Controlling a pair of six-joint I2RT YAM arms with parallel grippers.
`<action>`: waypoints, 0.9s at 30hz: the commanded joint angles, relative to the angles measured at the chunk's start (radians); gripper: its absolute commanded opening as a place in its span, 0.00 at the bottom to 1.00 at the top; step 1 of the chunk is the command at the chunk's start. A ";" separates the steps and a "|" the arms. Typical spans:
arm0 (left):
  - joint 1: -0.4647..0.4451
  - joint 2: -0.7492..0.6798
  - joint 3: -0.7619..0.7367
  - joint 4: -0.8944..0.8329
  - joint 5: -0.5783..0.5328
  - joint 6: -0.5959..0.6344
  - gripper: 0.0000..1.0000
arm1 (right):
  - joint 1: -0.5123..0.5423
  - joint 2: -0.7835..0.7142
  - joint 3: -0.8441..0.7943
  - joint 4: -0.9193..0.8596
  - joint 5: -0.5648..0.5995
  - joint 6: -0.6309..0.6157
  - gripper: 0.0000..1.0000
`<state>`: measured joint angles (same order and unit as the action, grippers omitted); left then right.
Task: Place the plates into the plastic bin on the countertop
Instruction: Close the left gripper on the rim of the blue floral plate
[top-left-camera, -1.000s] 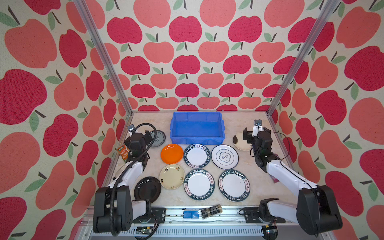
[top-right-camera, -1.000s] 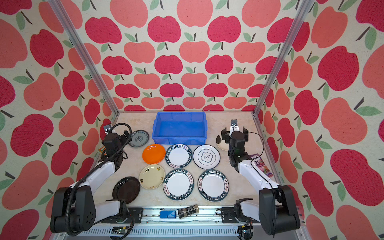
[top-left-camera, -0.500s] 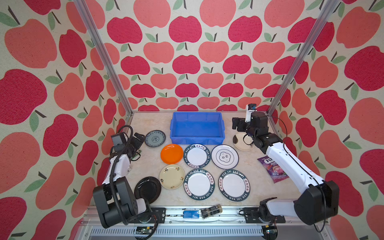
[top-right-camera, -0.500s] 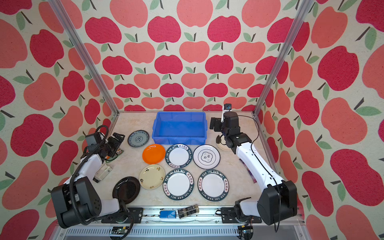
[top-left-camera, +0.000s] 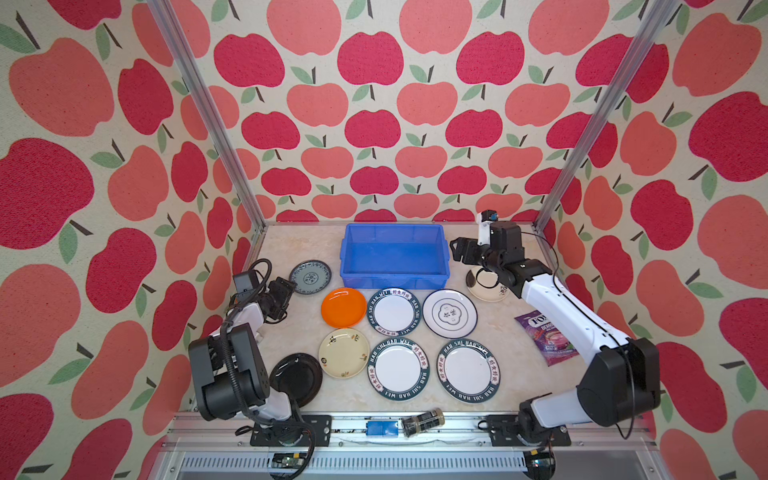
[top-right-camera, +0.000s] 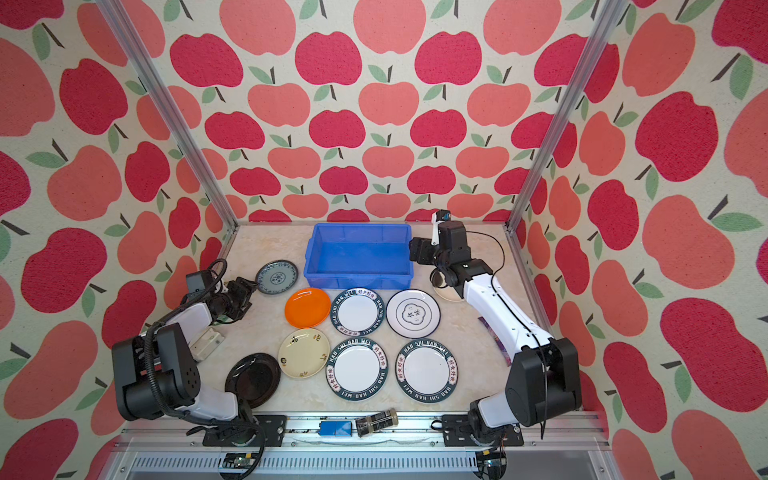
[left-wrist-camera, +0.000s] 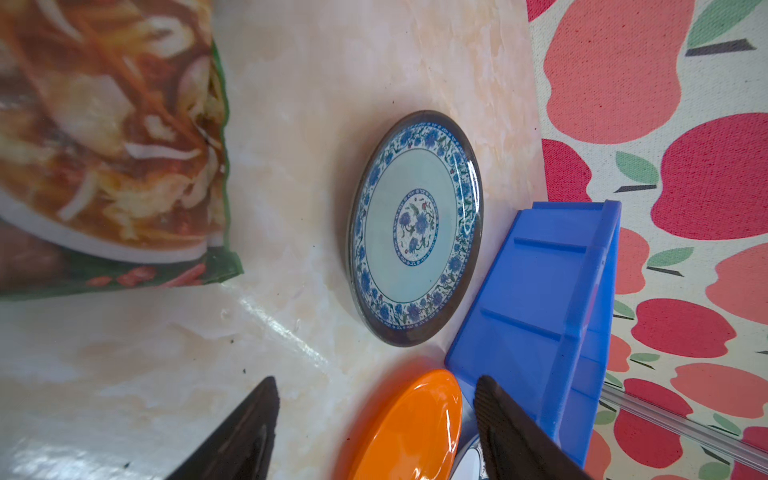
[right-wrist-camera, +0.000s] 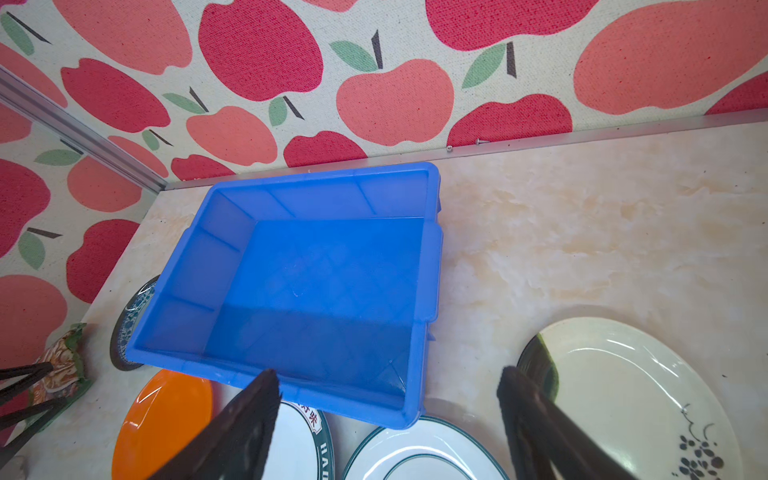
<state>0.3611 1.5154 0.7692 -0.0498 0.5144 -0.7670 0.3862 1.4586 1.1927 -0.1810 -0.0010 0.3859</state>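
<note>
White lettered plates (top-left-camera: 399, 369) lie farthest in front of the bin (top-left-camera: 395, 281), with a black plate (top-left-camera: 296, 379) and a cream plate (top-left-camera: 344, 352) to their left. Closer to the bin's front wall sit an orange plate (top-left-camera: 343, 306), a third lettered plate (top-left-camera: 394, 311) and a flower plate (top-left-camera: 449, 313), all flat on the countertop (top-left-camera: 521, 386). None is in the bin yet, so the whole task lies ahead. Both arms have just swung. The left gripper (top-left-camera: 287, 287), half a second ago pulled well left of the bin, now points at the teal plate (top-left-camera: 310, 276) off the bin's left front corner, jaws apart and empty. The right gripper (top-left-camera: 457, 250) has swung left toward the bin. It now hangs beside the bin's right end above the second cream plate (right-wrist-camera: 623, 386), jaws apart, holding nothing. Room is tight along the bin's front wall, where the orange plate and third lettered plate sit just beside it. Bare counter opens right of the bin, and its inside is empty.
</note>
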 joint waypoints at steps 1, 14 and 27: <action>-0.008 0.041 -0.001 0.042 -0.042 -0.008 0.68 | 0.002 0.017 0.023 0.017 -0.030 0.033 0.85; -0.063 0.172 0.085 0.052 -0.109 0.021 0.61 | 0.002 0.076 0.064 0.029 -0.056 0.040 0.86; -0.072 0.334 0.112 0.134 -0.105 -0.031 0.50 | 0.008 0.107 0.090 0.049 -0.043 0.056 0.86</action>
<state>0.2962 1.7882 0.8799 0.1017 0.4366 -0.7788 0.3862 1.5475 1.2491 -0.1471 -0.0399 0.4217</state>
